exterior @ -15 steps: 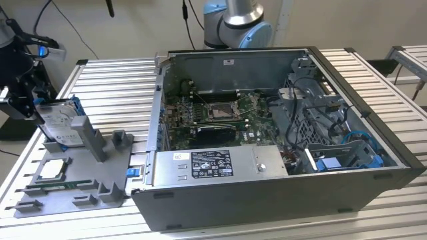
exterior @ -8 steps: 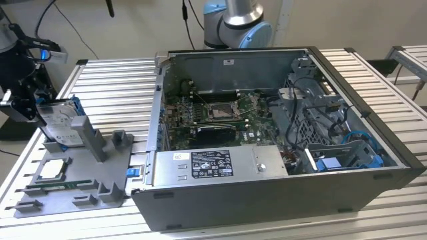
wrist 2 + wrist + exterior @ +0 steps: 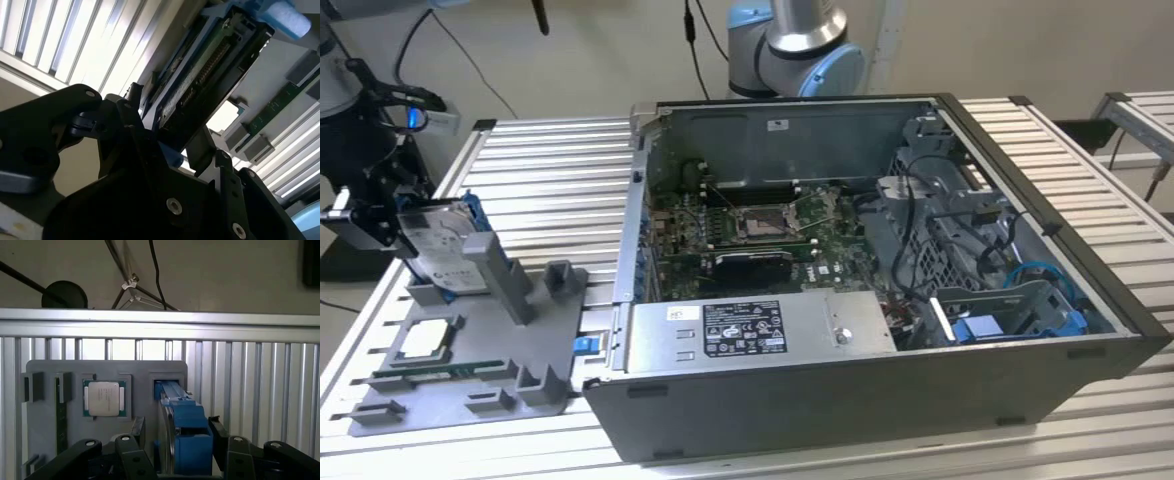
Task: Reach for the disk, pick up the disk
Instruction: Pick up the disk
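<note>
The disk (image 3: 443,245) is found standing on edge in a corner slot of the grey holder tray (image 3: 480,372), at the tabletop's (image 3: 547,170) edge on the exterior view's left. The gripper (image 3: 177,434) is positioned astride it; it is open, not clamped.

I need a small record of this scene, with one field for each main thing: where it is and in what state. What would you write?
gripper: at the upper end of the disk, above the grey holder
disk: on edge and tilted, lower end in a slot of the holder, blue rails along its sides
grey holder: on the table, at the exterior view's left
processor chip: flat in a recess of the holder, beside the disk
computer case: open, at the exterior view's right of the holder
table: metal slats, bears holder and case
</note>
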Robot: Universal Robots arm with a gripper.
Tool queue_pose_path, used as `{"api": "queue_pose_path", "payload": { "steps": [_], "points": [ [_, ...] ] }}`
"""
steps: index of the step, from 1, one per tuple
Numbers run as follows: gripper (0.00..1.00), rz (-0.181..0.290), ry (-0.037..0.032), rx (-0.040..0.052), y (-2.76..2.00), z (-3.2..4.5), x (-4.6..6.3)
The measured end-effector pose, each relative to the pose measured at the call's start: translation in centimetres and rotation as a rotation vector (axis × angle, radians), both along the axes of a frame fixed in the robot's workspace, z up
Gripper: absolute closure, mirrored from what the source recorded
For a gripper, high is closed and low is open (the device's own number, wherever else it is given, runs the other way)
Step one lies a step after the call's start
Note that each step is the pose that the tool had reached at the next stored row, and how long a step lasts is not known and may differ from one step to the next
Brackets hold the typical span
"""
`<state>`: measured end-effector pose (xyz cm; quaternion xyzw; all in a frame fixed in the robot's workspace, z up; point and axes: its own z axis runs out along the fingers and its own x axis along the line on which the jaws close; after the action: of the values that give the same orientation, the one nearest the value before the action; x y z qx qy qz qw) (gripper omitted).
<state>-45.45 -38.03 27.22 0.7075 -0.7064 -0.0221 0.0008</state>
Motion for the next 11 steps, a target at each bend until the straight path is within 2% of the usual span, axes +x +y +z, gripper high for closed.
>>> {"api": "queue_pose_path", "payload": {
  "steps": [11],
  "points": [
    [0.00,0.003,0.0000,0.0108,0.00,-0.88,0.00]
  ]
}}
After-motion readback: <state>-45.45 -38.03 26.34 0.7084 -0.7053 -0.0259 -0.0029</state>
